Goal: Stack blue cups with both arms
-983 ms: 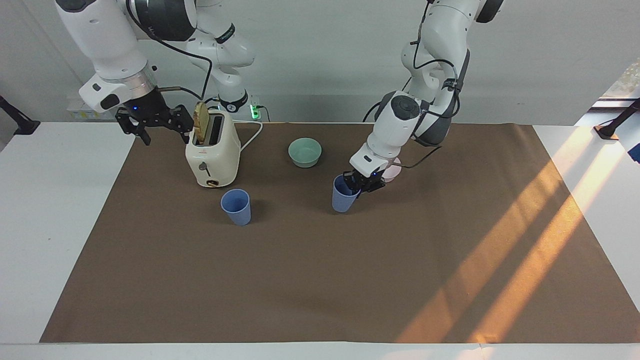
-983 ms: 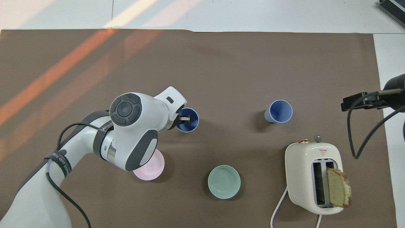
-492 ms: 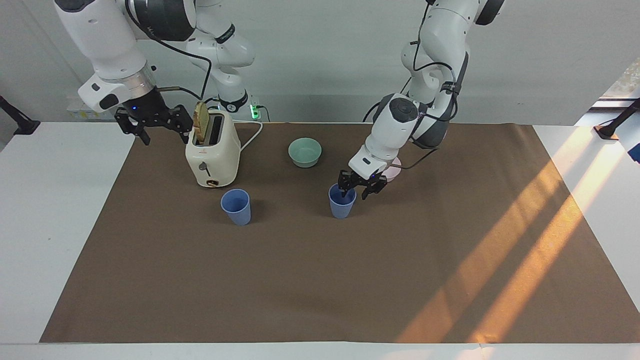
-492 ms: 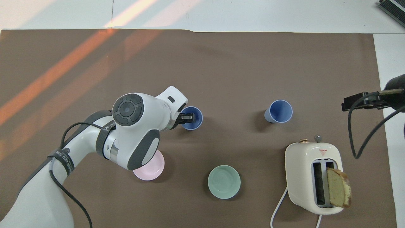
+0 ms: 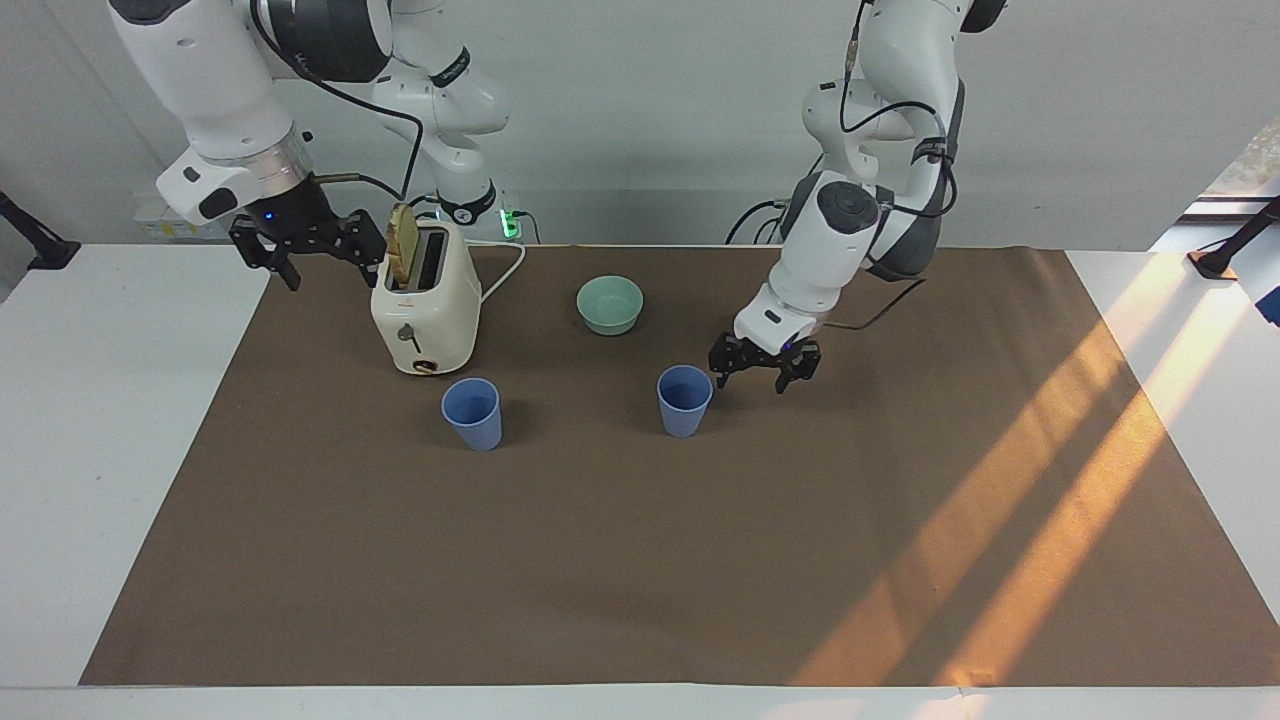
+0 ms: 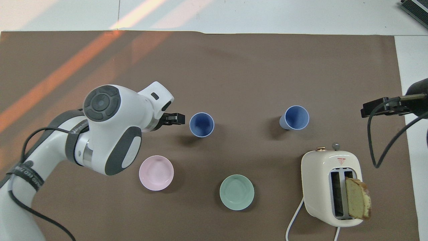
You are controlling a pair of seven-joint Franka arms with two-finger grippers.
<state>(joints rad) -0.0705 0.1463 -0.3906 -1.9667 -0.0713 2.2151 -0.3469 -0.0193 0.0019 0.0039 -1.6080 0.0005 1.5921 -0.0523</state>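
Two blue cups stand upright and apart on the brown mat: one (image 5: 684, 400) near the middle, also in the overhead view (image 6: 201, 124), and one (image 5: 472, 413) just in front of the toaster, also in the overhead view (image 6: 295, 117). My left gripper (image 5: 760, 378) is open and empty, low over the mat beside the middle cup, toward the left arm's end, not touching it; it also shows in the overhead view (image 6: 174, 118). My right gripper (image 5: 318, 262) is open and empty, raised beside the toaster at the right arm's end, and waits there; its edge shows in the overhead view (image 6: 381, 107).
A cream toaster (image 5: 425, 305) with a bread slice (image 5: 403, 245) sticking up stands near the right arm's base. A mint-green bowl (image 5: 610, 304) sits nearer the robots than the cups. A pale pink bowl (image 6: 156, 172) lies by the left arm, hidden in the facing view.
My left gripper let go of the middle cup, which now stands upright, and drew back toward the left arm's end, uncovering the pink bowl. The right arm stayed still.
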